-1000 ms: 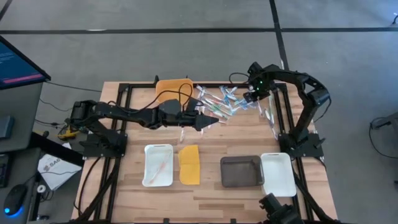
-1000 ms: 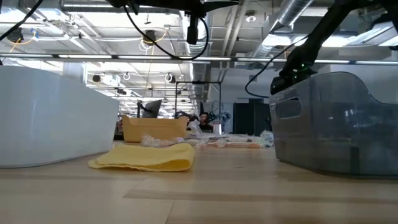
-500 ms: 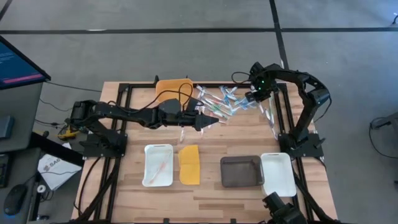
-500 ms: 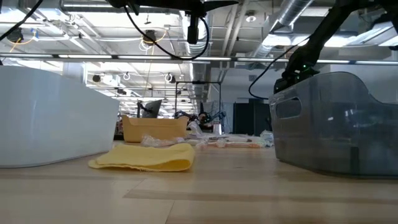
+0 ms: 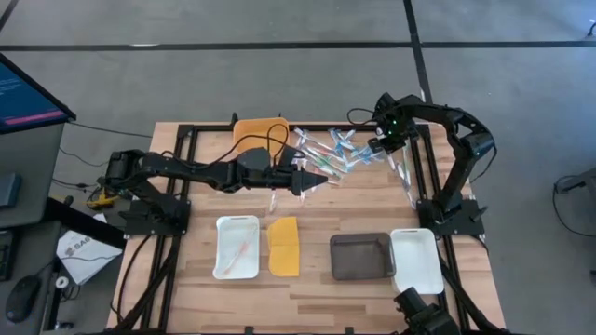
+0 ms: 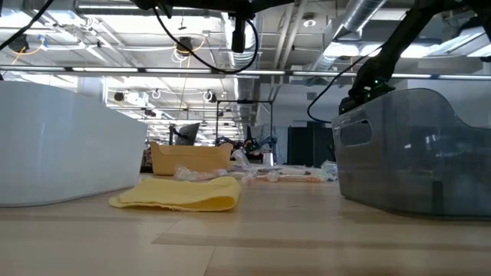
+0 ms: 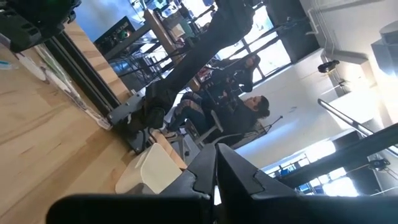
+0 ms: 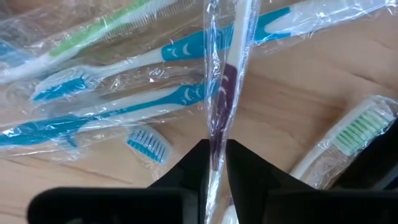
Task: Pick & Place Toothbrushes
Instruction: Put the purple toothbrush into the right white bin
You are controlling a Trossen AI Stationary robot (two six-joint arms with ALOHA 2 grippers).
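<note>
Several toothbrushes (image 5: 333,154) in clear wrappers lie in a loose pile on the far middle of the table, with blue, green and white ones (image 8: 124,81) showing. My right gripper (image 5: 376,145) points down at the pile's right end and is closing on a purple-and-white wrapped toothbrush (image 8: 222,87). My left gripper (image 5: 321,180) hangs level above the table, left of the pile. It is shut (image 7: 215,186), with nothing seen between its fingers. A pink toothbrush (image 5: 239,249) lies in the white tray (image 5: 223,244). My right gripper is closing to pinch the wrapped toothbrush's handle (image 8: 216,144) between its two fingers, wrapper and all. The fingers come from above, pointing down, one on either side of the handle. The rest of the toothbrush lies flat, crossing over the blue ones on the table.
An orange tray (image 5: 259,132) stands at the far edge. A flat yellow cloth (image 5: 284,247), a grey bin (image 5: 361,256) and a white tray (image 5: 416,261) sit along the near side. More wrapped toothbrushes (image 5: 402,173) lie by the right arm's frame.
</note>
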